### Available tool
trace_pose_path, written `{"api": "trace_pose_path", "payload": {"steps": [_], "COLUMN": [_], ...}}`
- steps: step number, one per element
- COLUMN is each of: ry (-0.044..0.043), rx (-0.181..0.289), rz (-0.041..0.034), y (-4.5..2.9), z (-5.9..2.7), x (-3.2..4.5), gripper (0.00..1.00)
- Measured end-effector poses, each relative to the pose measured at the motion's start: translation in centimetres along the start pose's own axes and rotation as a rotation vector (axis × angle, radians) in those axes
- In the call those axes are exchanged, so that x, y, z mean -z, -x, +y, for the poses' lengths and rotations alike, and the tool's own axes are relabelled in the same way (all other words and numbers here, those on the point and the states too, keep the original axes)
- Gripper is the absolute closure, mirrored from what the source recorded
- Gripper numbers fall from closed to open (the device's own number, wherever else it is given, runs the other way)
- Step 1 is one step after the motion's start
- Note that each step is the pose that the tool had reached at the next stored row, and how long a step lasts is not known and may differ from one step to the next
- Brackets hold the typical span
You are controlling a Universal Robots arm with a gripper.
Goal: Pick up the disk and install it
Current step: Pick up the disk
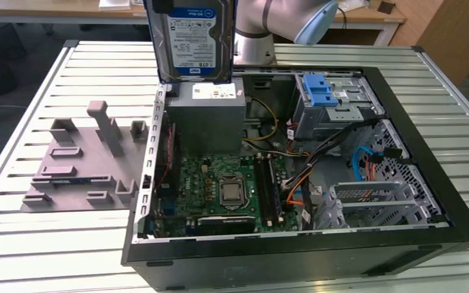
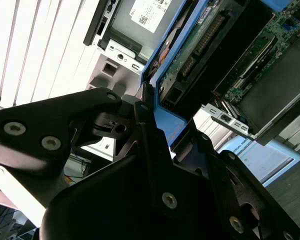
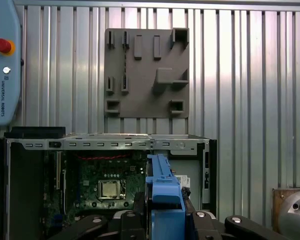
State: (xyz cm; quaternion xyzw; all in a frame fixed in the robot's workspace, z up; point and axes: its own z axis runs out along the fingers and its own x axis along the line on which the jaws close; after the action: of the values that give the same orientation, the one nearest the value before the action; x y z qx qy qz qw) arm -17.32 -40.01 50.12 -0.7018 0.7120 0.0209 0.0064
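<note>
Exterior view: the disk [image 1: 192, 43] is hanging upright over the open computer case [image 1: 300, 262], which is holding a motherboard [image 1: 218, 183]. Second wrist view: the gripper [image 2: 155, 125] is clamping the disk's blue frame. First wrist view: the disk is hovering above the case.

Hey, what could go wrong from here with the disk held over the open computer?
1. The gripper holds the disk upright by one end over the open computer case; a slip could drop it onto the motherboard.
2. Loose cables lie beside the drive cage and might snag the disk.
</note>
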Motion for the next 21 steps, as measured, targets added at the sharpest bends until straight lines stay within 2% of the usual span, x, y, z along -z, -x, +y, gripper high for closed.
{"api": "trace_pose_path", "payload": {"steps": [2,5,15,18,21], "ry": [0.0001,0.0001,0.0001,-0.0001,0.0001], "rx": [0.000,0.000,0.000,0.000,0.000], "rz": [0.0002,0.0001,0.0001,-0.0001,0.0002], "y": [-0.08,-0.61,-3.11,-3.48,-3.59], "z": [-0.09,-0.25,-0.68,-1.13,-1.98], "x": [0.00,0.00,-0.06,-0.11,-0.12], "gripper": [0.64,0.64,0.64,0.64,0.64]}}
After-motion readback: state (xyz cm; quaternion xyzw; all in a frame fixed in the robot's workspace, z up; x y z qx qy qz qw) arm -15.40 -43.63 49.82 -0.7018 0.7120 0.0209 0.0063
